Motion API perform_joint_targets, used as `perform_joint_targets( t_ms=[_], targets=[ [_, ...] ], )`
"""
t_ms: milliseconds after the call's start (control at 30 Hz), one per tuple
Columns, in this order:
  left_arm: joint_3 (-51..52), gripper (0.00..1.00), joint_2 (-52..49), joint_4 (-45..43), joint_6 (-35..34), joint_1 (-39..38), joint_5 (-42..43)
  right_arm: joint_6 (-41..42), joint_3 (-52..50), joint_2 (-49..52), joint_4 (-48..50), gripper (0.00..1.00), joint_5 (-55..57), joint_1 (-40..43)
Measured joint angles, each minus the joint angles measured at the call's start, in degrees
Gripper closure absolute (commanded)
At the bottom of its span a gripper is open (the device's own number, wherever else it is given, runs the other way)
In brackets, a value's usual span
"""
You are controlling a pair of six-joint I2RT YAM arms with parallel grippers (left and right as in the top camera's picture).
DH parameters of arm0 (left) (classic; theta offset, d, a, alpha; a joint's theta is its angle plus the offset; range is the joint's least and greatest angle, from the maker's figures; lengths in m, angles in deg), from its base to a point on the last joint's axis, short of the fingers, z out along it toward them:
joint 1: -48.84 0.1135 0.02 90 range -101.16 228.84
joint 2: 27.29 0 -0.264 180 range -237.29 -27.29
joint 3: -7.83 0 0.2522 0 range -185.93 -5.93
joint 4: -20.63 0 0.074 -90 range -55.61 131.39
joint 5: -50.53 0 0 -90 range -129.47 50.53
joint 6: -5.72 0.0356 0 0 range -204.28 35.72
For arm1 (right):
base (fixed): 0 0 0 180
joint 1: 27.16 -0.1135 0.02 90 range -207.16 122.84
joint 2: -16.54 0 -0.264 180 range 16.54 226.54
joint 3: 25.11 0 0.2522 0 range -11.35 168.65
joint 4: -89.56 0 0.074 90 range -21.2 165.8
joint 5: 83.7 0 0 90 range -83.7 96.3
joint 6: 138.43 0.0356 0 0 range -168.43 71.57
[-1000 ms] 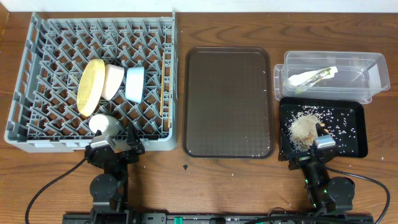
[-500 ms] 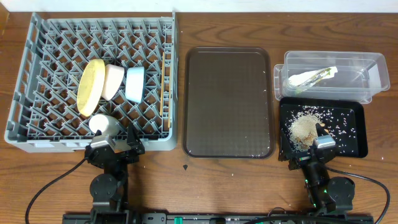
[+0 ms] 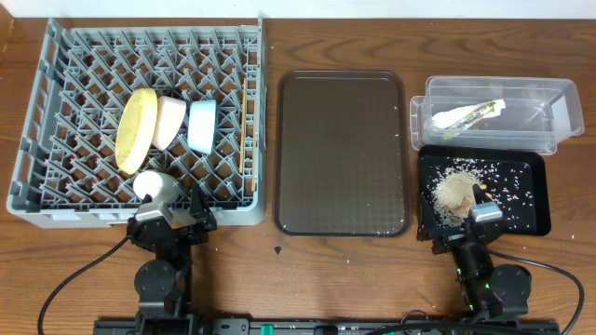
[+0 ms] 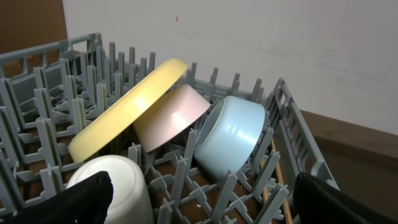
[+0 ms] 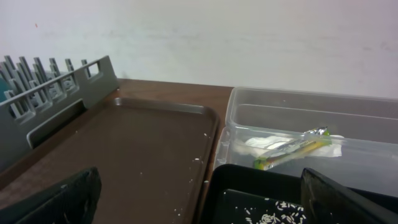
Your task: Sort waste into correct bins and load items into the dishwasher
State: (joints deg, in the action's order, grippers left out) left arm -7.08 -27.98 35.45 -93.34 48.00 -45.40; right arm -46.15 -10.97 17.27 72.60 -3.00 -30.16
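The grey dish rack (image 3: 56, 102) holds the yellow plate (image 3: 135, 129), white bowl (image 3: 169, 121), light blue bowl (image 3: 202, 125), white cup (image 3: 155, 186) and chopsticks (image 3: 244, 130). The clear tub (image 3: 549, 98) holds the white tissue (image 3: 453, 118) and green-and-orange wrapper (image 3: 484, 111). The black tray (image 3: 533, 207) holds the rice scraps (image 3: 454, 194). My left gripper (image 3: 172, 221) is open at the rack's near edge. My right gripper (image 3: 470, 228) is open at the black tray's near edge. The left wrist view shows the plate (image 4: 124, 112), blue bowl (image 4: 231, 134) and cup (image 4: 118, 180).
The dark brown serving tray (image 3: 342, 154) lies between the rack and the bins, with a few rice grains on it. The right wrist view shows this tray (image 5: 137, 155), the tub (image 5: 298, 124) and the rack's side (image 5: 56, 102).
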Motion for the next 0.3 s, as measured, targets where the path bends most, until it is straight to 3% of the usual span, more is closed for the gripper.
perform_joint_targets(
  t_ms=[300],
  targets=[
    [0.0, 0.07, 0.0, 0.0, 0.0, 0.0, 0.0, 0.0, 0.0, 0.0, 0.0, 0.01, 0.0, 0.0]
  ],
)
